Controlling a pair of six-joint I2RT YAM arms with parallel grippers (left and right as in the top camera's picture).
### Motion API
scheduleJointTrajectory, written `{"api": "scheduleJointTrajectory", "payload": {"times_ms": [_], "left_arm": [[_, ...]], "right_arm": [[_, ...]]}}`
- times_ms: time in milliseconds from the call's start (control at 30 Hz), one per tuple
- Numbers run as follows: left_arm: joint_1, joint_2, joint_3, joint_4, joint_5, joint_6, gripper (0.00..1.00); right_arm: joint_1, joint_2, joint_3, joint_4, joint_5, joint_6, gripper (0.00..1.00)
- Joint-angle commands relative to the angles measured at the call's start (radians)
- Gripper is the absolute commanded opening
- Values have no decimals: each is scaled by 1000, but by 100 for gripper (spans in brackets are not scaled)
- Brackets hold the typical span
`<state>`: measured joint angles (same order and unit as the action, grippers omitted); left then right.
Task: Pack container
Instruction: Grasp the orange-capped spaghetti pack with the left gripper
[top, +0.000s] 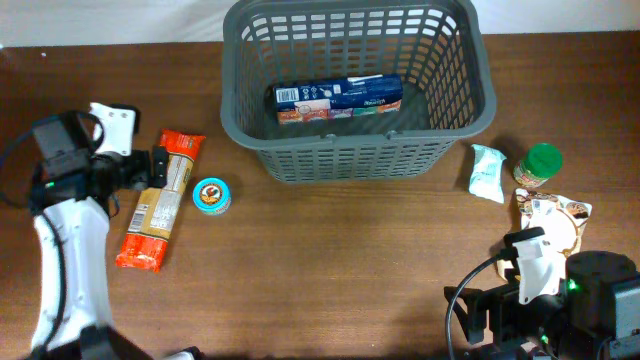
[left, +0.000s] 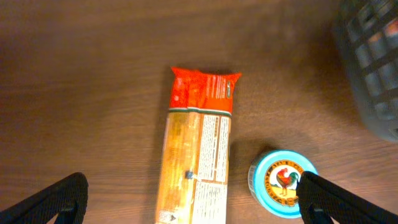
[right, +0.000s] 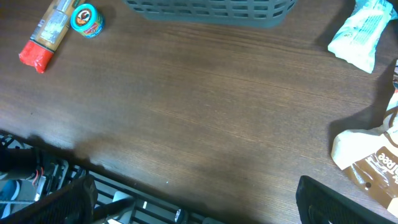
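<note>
Nearest the robot, right gripper (right: 196, 190) hangs wide open, empty. Left gripper (left: 191, 186), likewise spread and empty, hovers over pasta packet (left: 198, 155). Container (top: 360, 160) stands beyond, holding one box (top: 340, 100). Judged step: picking the packet; next calls for descent and closing.

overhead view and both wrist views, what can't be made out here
Box in the basket: overhead, print too small to read.
Pasta packet: left wrist, lower end cut off by the bottom edge.
The basket: left wrist, blurred, and only a corner shows at the right edge.
Pouch: right wrist, cut off by the right edge.
</note>
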<state>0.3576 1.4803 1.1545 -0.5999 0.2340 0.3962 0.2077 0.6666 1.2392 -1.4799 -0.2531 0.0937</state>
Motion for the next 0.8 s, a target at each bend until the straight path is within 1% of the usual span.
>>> {"api": "scheduleJointTrajectory", "payload": {"times_ms": [0, 100, 300, 467, 700, 767], "left_arm": [[-9, 129, -46, 68, -32, -22, 99], [-10, 254, -46, 138, -40, -24, 99], [-11, 370, -46, 234, -56, -29, 99], [-33, 421, -46, 273, -113, -29, 99], [-80, 491, -46, 286, -127, -14, 100], [-81, 491, -46, 286, -127, -14, 96]], "right_arm": [[8, -4, -2, 3, -6, -11, 99], [8, -4, -2, 3, -6, -11, 99], [8, -4, -2, 3, -6, -11, 99], [8, -4, -2, 3, -6, -10, 99], [8, -4, -2, 3, -6, -10, 99], [8, -4, -2, 3, -6, -7, 99]]}}
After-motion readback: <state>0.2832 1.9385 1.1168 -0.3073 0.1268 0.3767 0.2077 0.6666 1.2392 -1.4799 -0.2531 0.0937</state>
